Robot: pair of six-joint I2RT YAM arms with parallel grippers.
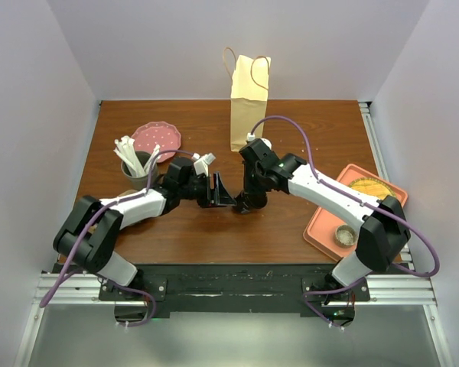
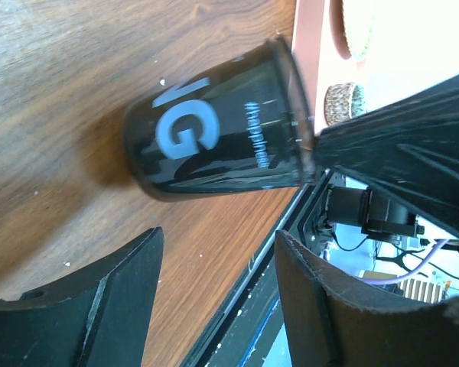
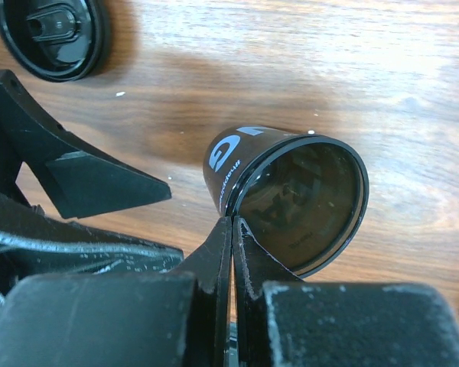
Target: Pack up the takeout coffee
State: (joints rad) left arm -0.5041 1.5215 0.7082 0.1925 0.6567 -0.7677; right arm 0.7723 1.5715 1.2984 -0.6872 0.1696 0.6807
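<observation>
None of the packing was finished: the coffee cup (image 3: pixel 291 199) was found tilted and unlidded at mid-counter (image 3: pixel 382 69), its rim pinched by the closed right tool (image 3: pixel 232 229). The left tool (image 2: pixel 220 237) was partly open beside it. 1 lid (image 3: pixel 50 34) lay loose, and the paper bag (image 1: pixel 249 103) stood well apart.

The top camera looks steeply down from 6 o'clock, far enough to show the whole brown wooden table (image 1: pixel 214 237). Both wrist cameras sit close to the dark brown-black disposable cup (image 2: pixel 214 130) (image 3: pixel 287 195): left facing 3 o'clock, right facing down from 1 o'clock.
</observation>
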